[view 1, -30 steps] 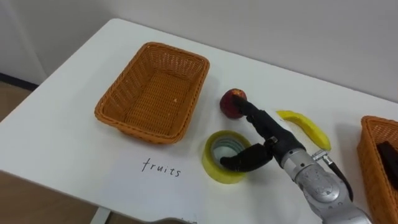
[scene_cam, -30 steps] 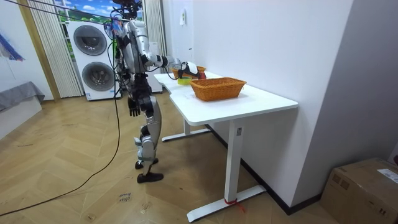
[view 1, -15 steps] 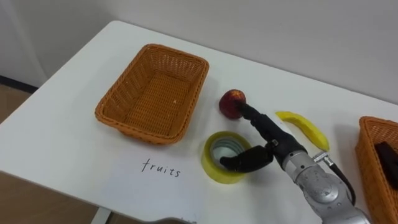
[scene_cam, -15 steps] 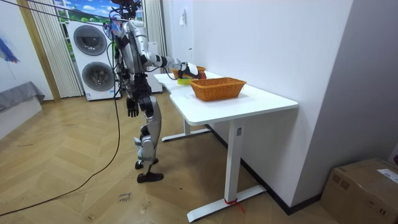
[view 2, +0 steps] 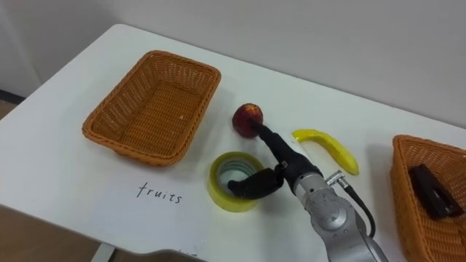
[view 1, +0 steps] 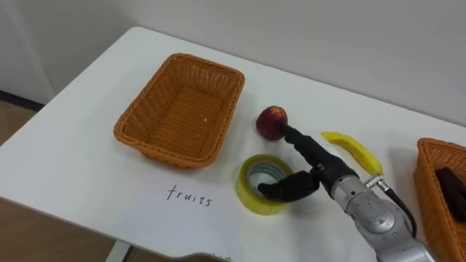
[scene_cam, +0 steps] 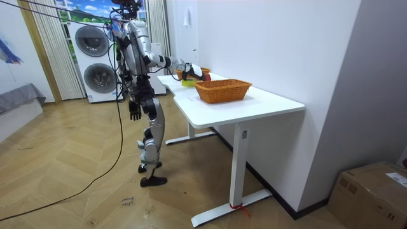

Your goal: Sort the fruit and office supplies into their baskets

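Note:
A red apple (view 1: pixel 271 121) lies on the white table (view 1: pixel 80 160) right of an empty wicker basket (view 1: pixel 182 108). A yellow banana (view 1: pixel 354 151) rests further right. A yellow tape roll (view 1: pixel 261 183) lies flat in front of the apple. My right hand (view 1: pixel 320 171) reaches in from the lower right. Its straight fingers (view 1: pixel 298 140) touch the apple's near right side and its thumb reaches over the roll's right rim into its hole. It holds nothing. In the room view I stand at the table's long front side, and my left hand (scene_cam: pixel 135 112) hangs relaxed at my side.
A second wicker basket (view 2: pixel 403 156) at the right edge holds a black object (view 2: pixel 431 191). A handwritten label (view 1: pixel 188 196) is on the table in front of the empty basket. The table's front edge runs close below the label.
My right hand has barely moved, and its fingertips are still at the apple. The apple, tape roll and banana have stayed put.

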You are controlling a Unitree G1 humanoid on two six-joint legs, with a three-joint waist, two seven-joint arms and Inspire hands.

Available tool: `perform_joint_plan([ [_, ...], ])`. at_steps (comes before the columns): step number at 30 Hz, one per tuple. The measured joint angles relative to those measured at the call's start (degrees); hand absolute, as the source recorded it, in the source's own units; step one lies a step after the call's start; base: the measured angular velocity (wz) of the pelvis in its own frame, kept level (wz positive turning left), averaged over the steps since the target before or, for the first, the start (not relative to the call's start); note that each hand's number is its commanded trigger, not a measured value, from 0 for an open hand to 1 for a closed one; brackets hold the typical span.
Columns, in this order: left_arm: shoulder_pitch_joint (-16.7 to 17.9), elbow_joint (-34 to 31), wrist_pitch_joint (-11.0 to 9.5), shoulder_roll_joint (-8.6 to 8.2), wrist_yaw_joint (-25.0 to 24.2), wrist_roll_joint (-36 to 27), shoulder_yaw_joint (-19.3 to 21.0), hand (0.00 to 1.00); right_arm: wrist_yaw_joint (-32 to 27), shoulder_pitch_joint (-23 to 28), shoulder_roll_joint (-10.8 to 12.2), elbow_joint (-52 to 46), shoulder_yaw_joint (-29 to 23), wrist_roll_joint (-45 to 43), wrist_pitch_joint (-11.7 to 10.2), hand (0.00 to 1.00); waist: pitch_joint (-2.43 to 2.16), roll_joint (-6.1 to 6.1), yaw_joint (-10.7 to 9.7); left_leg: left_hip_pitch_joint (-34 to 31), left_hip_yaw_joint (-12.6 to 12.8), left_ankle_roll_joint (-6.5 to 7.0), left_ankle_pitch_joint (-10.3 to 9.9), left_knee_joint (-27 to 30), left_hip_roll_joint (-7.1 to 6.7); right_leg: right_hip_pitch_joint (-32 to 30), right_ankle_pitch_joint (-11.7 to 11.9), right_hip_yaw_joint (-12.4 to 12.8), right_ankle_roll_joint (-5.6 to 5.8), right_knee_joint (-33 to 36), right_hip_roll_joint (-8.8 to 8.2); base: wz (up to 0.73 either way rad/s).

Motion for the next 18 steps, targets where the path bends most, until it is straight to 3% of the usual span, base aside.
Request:
perform_joint_plan([
  [10, 0.01, 0.4, 0.31, 0.11, -0.32, -0.03, 0.1, 0.0, 4.12, -0.03, -0.36, -0.57, -0.03, -3.29, 0.02, 0.0, 0.01, -0.04, -0.08, 0.12, -0.06, 0.1, -0.08, 0.37, 0.02, 0.31, 0.0, 0.16, 0.0, 0.04, -0.02, 0.0],
  [18, 0.03, 0.39, 0.36, 1.27, -1.48, -0.03, 1.12, 0.0, 9.99, -0.03, -1.57, -3.02, -0.04, -5.41, 0.83, 0.0, -0.01, -0.69, 0.08, 0.08, -0.22, 0.09, -0.08, 0.18, 0.01, 0.3, 0.0, -0.02, 0.0, -0.02, 0.0, 0.0],
])
